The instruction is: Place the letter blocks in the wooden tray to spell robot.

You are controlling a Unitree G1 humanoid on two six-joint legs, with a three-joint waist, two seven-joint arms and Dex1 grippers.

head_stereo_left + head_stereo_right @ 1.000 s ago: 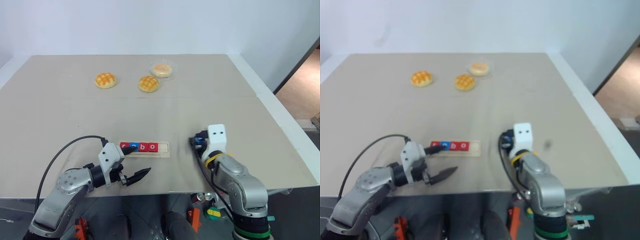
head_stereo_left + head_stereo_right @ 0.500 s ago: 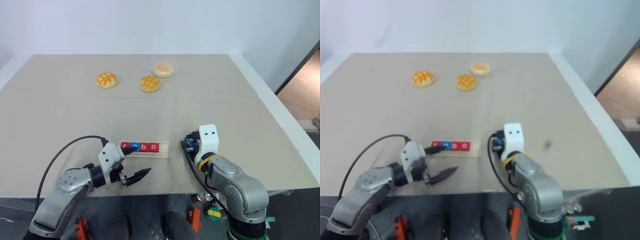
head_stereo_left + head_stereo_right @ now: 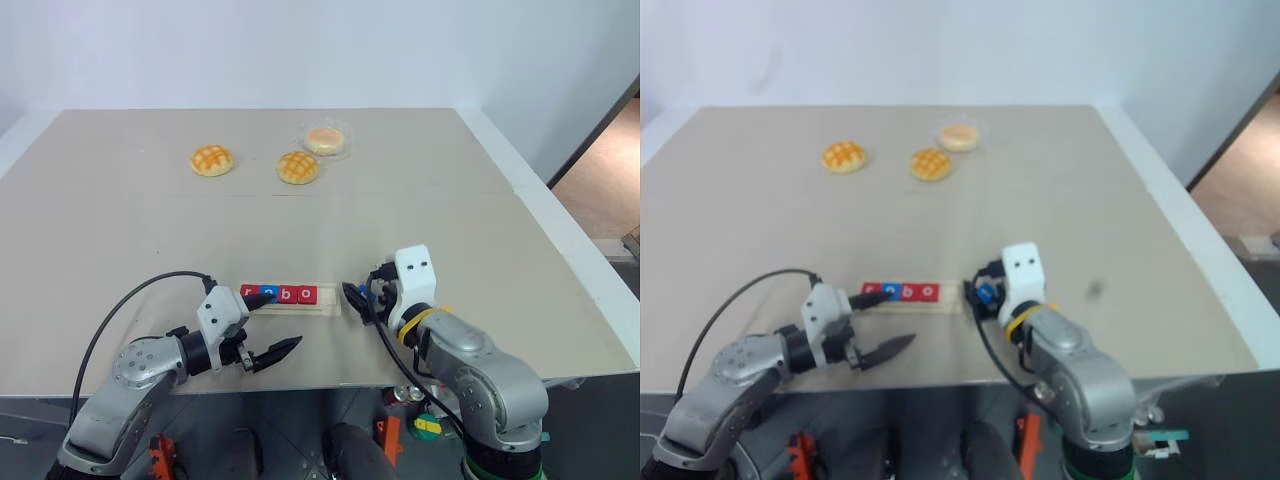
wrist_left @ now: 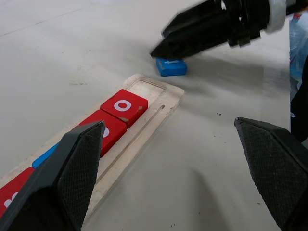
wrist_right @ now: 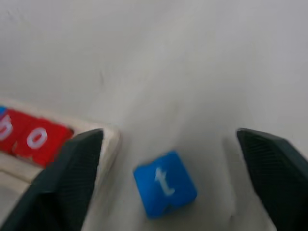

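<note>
Tabletop now: I see my right gripper, already in view a second ago, spread wide over the loose blue t block lying apparently untouched just beside the wooden tray, whose end slot awaits it; left gripper wide, empty.

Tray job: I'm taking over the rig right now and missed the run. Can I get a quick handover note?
Left pincer: open, empty, beside the tray's left end.
Right pincer: open, empty, just off the tray's right end.
Tray: four blocks seated, reading r, o, b, o; the last slot at its right end is free.
Blue t block: flat on the table by that end, between the right fingers, not gripped.
Left: pick up the t and seat it in the last slot.
</note>
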